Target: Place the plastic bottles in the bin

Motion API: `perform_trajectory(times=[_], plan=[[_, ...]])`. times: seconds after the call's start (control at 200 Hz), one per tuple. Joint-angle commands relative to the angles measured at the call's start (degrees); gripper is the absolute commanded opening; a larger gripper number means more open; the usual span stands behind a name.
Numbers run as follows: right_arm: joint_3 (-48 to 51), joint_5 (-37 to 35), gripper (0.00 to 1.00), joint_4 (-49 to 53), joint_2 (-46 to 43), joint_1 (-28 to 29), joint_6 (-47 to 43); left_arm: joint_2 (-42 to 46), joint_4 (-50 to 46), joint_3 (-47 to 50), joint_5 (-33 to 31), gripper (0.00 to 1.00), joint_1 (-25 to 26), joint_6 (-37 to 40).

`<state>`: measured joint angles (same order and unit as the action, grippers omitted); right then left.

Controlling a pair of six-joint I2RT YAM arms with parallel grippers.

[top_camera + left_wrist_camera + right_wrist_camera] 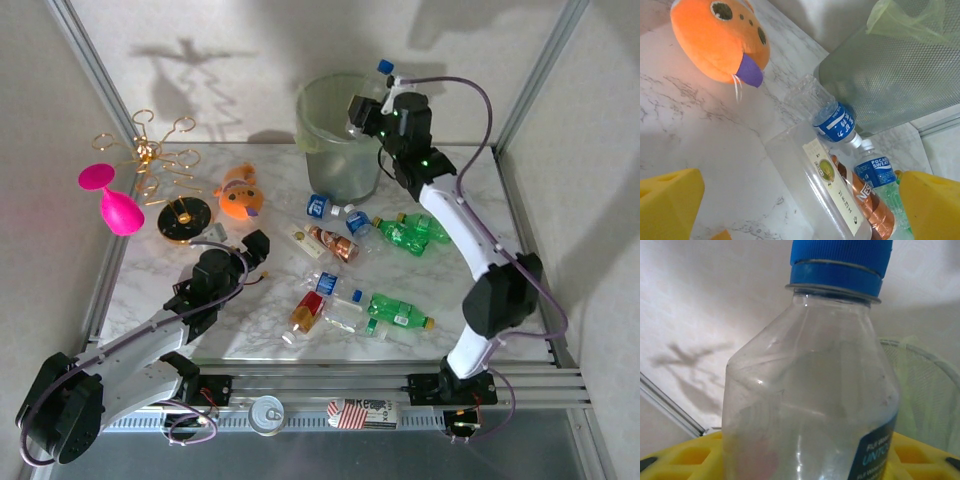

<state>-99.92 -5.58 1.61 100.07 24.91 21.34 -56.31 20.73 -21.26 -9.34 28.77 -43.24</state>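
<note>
The plastic bottles (333, 243) are crowding the table's (250, 332) middle, while bare marble is lying open at its near left. The right gripper (368, 112) is holding a clear bottle (385, 70) at the bin's (325, 150) rim, crowding that side.

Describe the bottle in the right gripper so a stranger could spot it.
Start at the pale-green bin at the table's far edge. Above its right rim, the right gripper holds a clear bottle with a blue cap. All other bottles lie on the table.

The table (130, 265) is being overlooked from high behind the arms; the bin (335, 150) is also being framed, close up, by both wrist cameras, looking toward the far wall
</note>
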Motion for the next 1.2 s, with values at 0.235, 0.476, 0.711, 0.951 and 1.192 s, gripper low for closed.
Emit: perform_trajectory(times=[0.235, 0.476, 0.711, 0.951, 1.192], plan=[[-21.9, 3.0, 0.48, 9.0, 18.3, -1.0, -3.1, 1.4, -3.4, 0.9, 2.5, 1.00, -0.5, 2.1], [-31.3, 3.6, 0.58, 13.4, 25.4, -1.0, -4.0, 1.4, -4.8, 0.2, 2.8, 1.00, -0.5, 3.1], [-34.9, 3.1, 0.86, 13.9, 25.2, -1.0, -4.9, 0.6, -5.1, -1.4, 3.7, 1.00, -0.5, 4.3], [-30.2, 3.3, 0.91, 14.4, 18.0, -0.9, -6.6, -1.4, -3.9, -2.6, 5.7, 1.00, -0.5, 4.0], [-11.3, 3.9, 0.99, 11.4, 3.9, -0.4, -6.9, -3.4, -0.6, -4.0, 9.7, 1.00, -0.1, 5.2]])
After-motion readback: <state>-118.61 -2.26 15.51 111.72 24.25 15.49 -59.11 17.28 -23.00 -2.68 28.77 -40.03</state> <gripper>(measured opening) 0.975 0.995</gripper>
